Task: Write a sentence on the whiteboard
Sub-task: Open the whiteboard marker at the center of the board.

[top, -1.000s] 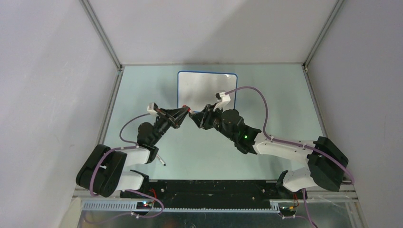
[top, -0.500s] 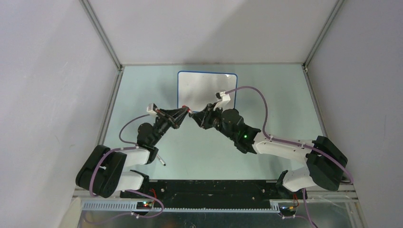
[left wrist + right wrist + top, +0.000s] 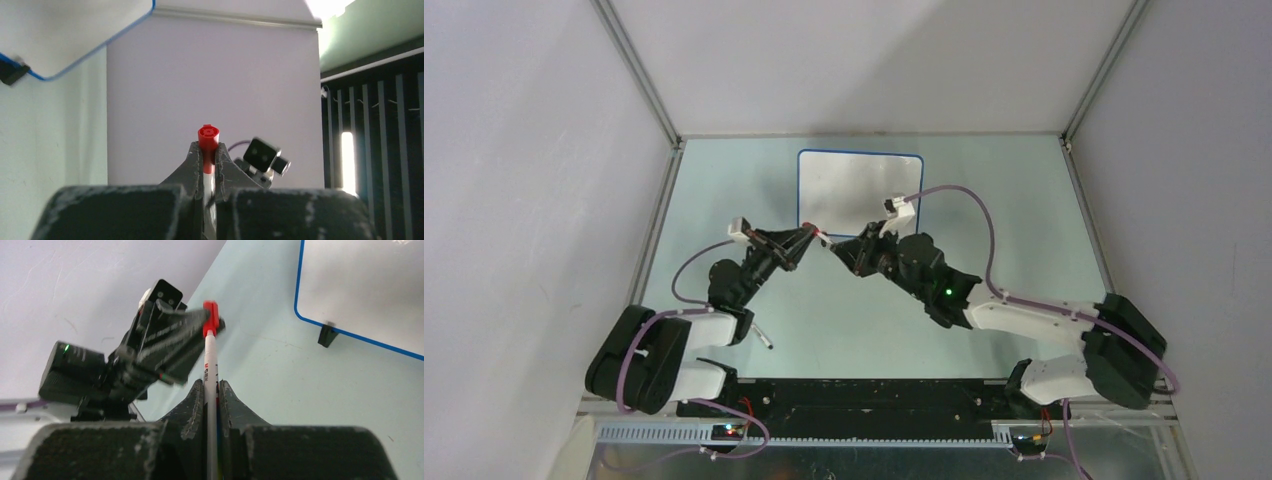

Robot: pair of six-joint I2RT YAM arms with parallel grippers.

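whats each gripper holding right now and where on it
Both hold one marker: the right gripper is shut on its white barrel, and the left gripper is shut on the end with the red cap.

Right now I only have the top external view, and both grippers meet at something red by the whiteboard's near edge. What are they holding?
Observer: The right wrist view shows the right gripper shut on the white barrel of a marker.
Operator: And the red bit, is that the cap? Is it off yet?
Observer: Yes, it is the marker's red cap. The left wrist view shows the left gripper shut on it, and the cap is being pulled off the barrel.
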